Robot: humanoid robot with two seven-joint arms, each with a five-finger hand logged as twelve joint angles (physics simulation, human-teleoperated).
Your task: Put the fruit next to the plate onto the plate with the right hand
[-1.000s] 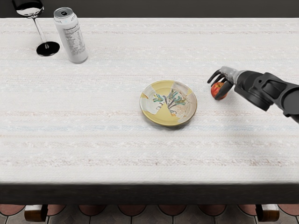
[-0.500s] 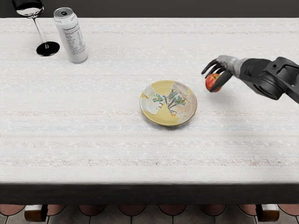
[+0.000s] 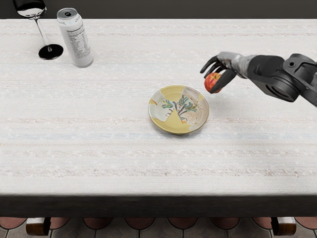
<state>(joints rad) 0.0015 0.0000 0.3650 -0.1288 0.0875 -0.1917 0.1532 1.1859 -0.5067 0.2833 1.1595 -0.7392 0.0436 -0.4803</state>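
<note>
A red and yellow apple hangs above the table, just right of the plate's far right rim. My right hand is shut on it, dark fingers curled over its top and side, and the arm comes in from the right edge. The yellow and white plate with a leaf pattern lies at the table's middle with nothing on it. The left arm does not show.
A white drink can stands at the far left. Beside it, further left, is a wine glass with a dark base. The table's front edge runs across the bottom.
The right hand has lifted the apple off the table and carried it left, from well right of the plate to just beside its far right rim.
</note>
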